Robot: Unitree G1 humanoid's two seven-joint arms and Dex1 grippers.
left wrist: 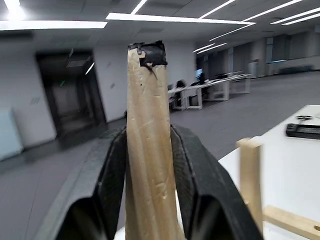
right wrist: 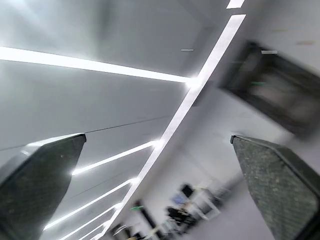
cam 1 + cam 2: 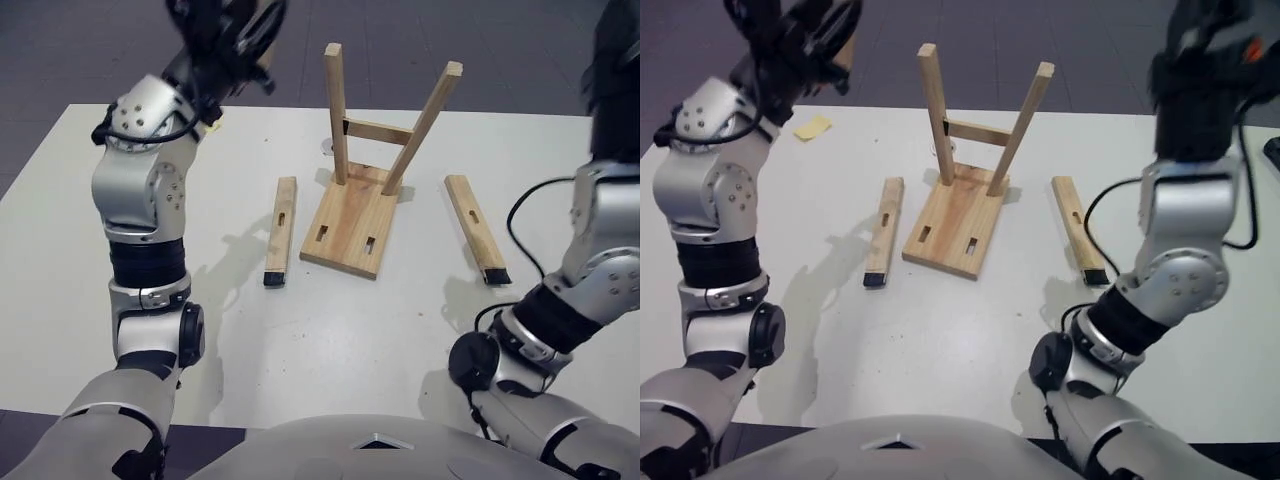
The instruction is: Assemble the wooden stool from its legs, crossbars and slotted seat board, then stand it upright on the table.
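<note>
The seat board (image 3: 350, 225) lies flat near the middle of the white counter (image 3: 300, 350). Two legs stand in its far end. The left standing leg (image 3: 336, 110) is nearly upright, and the right standing leg (image 3: 425, 125) leans outward to the right. A crossbar (image 3: 380, 131) joins them about halfway up. At the near end of the seat board there are two small slots (image 3: 322, 233).

Two more legs lie flat on the counter. The left loose leg (image 3: 281, 230) lies just beside the left edge of the seat board without touching it, and its black cap is at the end nearest the robot. The right loose leg (image 3: 475, 228) lies on the right side of the seat board, a little farther from it, also with its black cap at the near end. Each of them shows a slot in its upper face.

The left hand (image 1: 149, 137) is high above the far left part of the counter. Its two fingers (image 1: 112, 165) pinch a wooden piece (image 1: 147, 100) from both sides. This piece reaches out beyond the fingertips and has a black cap on its free end.

The right hand (image 2: 157, 136) is high on the right side and points toward the ceiling. Its fingers (image 2: 45, 175) are spread wide apart, and the ceiling lights are seen between them.

A small yellow note (image 3: 812, 127) lies on the far left part of the counter.
</note>
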